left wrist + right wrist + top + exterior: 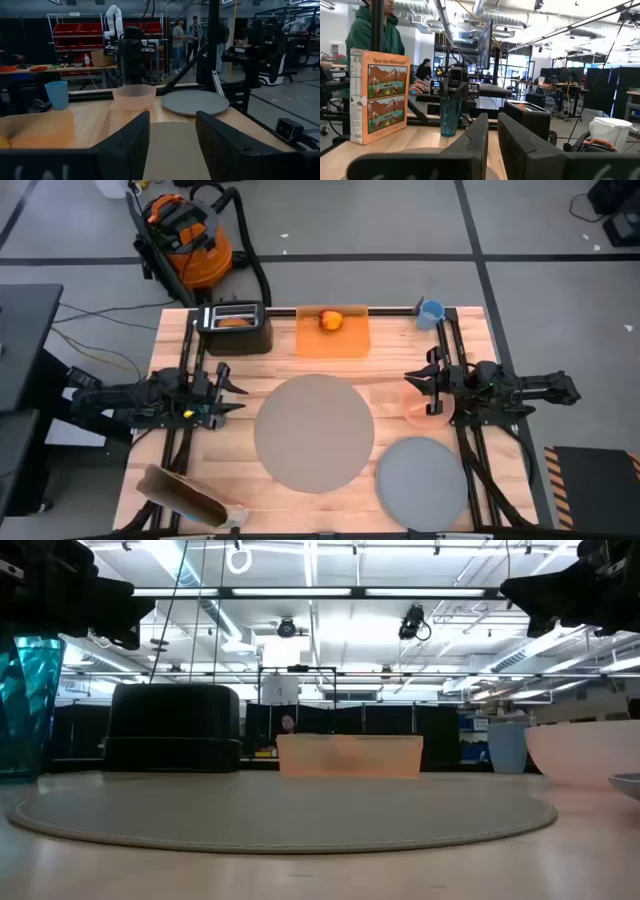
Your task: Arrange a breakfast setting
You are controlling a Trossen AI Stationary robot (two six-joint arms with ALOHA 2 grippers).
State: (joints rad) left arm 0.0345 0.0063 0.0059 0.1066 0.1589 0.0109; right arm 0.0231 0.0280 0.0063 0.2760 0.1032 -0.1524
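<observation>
The large round grey-brown mat (pixel 314 432) lies flat in the middle of the light wooden table (pixel 200 450), between the two dark arms. The left gripper (pixel 236 392) hovers just off the mat's left edge, its two dark fingers (pixel 131 142) standing partly apart with nothing between them; its wrist view looks across the mat toward the far side. The right gripper (pixel 417 387) sits at the mat's right side, directly over the small translucent pink bowl (pixel 428 404), with its fingers (pixel 479 135) drawn nearly together and holding nothing that can be seen. The smaller round grey plate (pixel 421 478) rests on the table near the front right corner, just beside the mat and next to the bowl. At the back of the table, the red-yellow apple (pixel 331 320) lies in the orange rectangular bin (pixel 333 336), well apart from both grippers. The small light-blue cup (pixel 431 312) stands upright near the back right corner, behind the right gripper. The black toaster (pixel 236 328) stands at the back left with a brown bagel (pixel 236 322) in its top slot, behind the left gripper.
</observation>
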